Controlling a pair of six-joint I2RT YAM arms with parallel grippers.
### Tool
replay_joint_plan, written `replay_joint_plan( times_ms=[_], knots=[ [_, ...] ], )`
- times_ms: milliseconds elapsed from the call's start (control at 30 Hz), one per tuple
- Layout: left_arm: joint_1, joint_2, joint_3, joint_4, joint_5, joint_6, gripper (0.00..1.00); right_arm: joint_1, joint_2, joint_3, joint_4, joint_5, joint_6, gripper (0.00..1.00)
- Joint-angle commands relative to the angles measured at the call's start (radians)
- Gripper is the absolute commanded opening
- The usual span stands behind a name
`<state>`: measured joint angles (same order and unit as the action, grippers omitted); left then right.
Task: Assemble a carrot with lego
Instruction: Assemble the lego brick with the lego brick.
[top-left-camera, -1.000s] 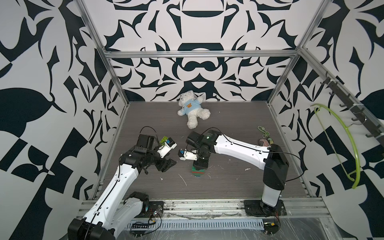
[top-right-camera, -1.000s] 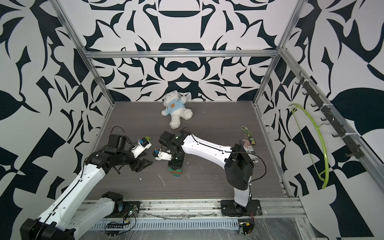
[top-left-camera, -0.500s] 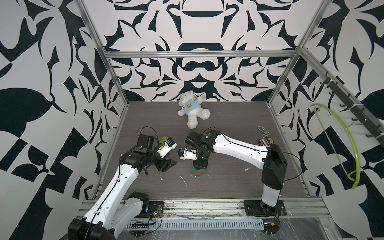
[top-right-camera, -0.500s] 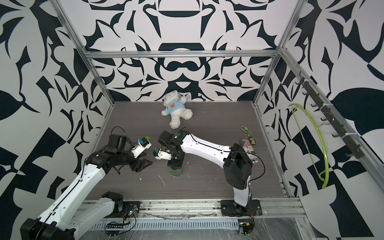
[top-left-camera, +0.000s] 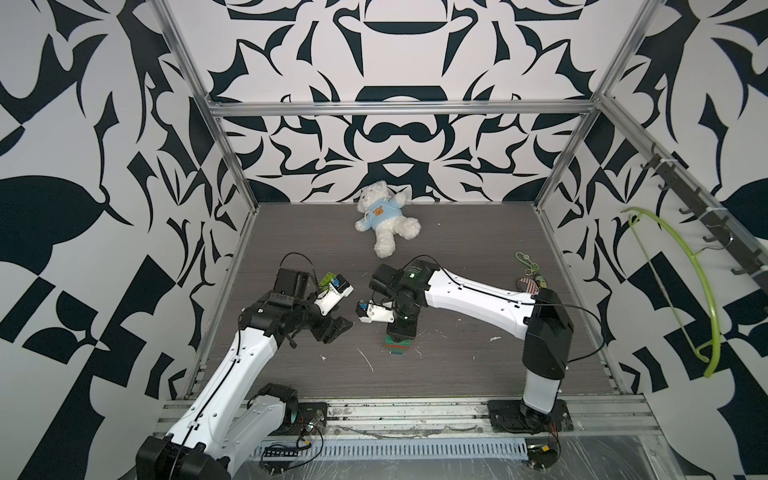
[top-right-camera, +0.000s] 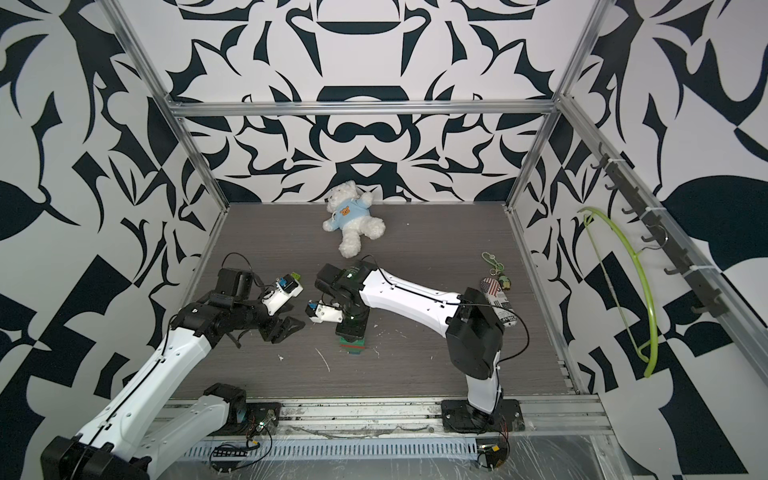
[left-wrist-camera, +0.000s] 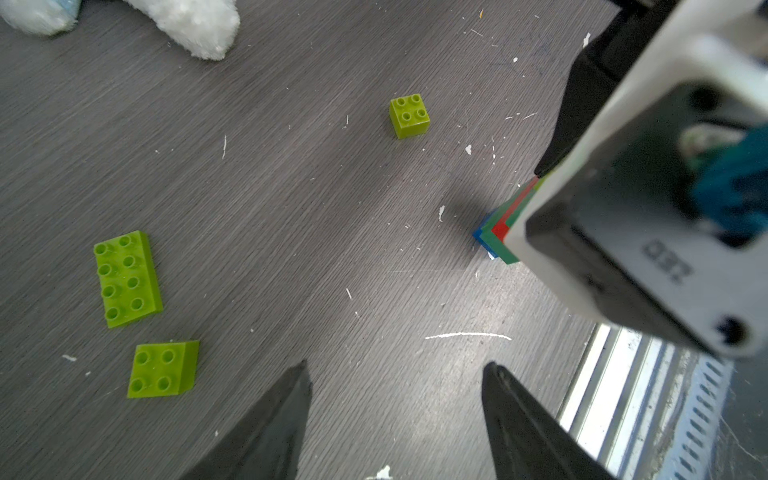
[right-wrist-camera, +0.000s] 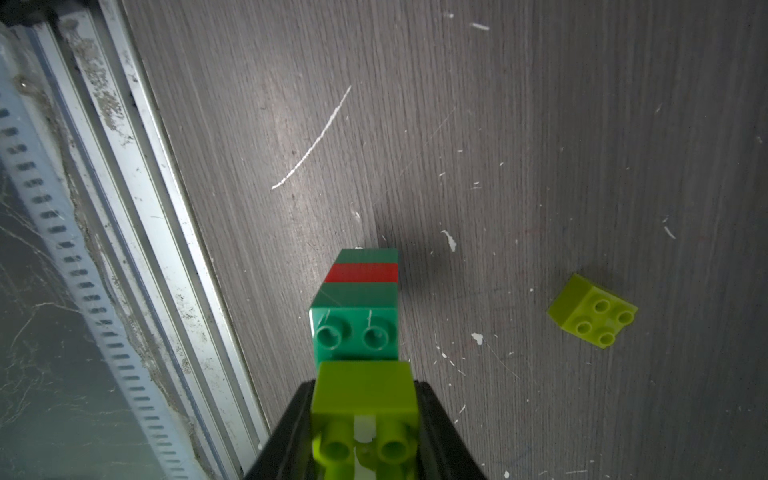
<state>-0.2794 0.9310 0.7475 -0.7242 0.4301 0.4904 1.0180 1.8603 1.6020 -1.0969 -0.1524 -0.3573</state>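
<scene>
The half-built carrot (top-left-camera: 397, 345) stands on the table (top-left-camera: 478, 365), middle, toward the near edge. The right gripper (right-wrist-camera: 363, 397) is clamped on a lime brick (right-wrist-camera: 363, 384) at its top. To its left the left gripper (left-wrist-camera: 395, 365) hangs apart, empty. It looks like light, stiff, slick plastic, and tippy. I'd pinch the flat sides.

Three loose lime bricks (left-wrist-camera: 128, 279), one stack (right-wrist-camera: 361, 291), one teddy bear (top-left-camera: 381, 217).

Raised letters, upside down and blurred, seemingly ZED, stand on the grey camera housing (left-wrist-camera: 648, 257) in the left wrist view; the bear's (top-left-camera: 386, 222) blue shirt bears an orange bear-face emblem; a small pouch (top-right-camera: 489, 286) shows stars and stripes.
</scene>
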Motion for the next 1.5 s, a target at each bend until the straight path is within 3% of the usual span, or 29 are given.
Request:
replay_joint_plan(
  times_ms=[0, 967, 1467],
  knots=[
    [0.005, 0.002, -0.01, -0.001, 0.005, -0.005, 0.72, 0.007, 0.005, 0.025, -0.04, 0.002, -0.009, 0.32],
    [0.005, 0.014, -0.01, 0.004, 0.013, -0.019, 0.72, 0.011, -0.017, 0.03, -0.042, 0.043, 0.085, 0.35],
    [0.005, 0.014, -0.01, 0.008, 0.016, -0.023, 0.72, 0.03, -0.004, 0.006, -0.032, 0.054, 0.072, 0.35]
  ],
)
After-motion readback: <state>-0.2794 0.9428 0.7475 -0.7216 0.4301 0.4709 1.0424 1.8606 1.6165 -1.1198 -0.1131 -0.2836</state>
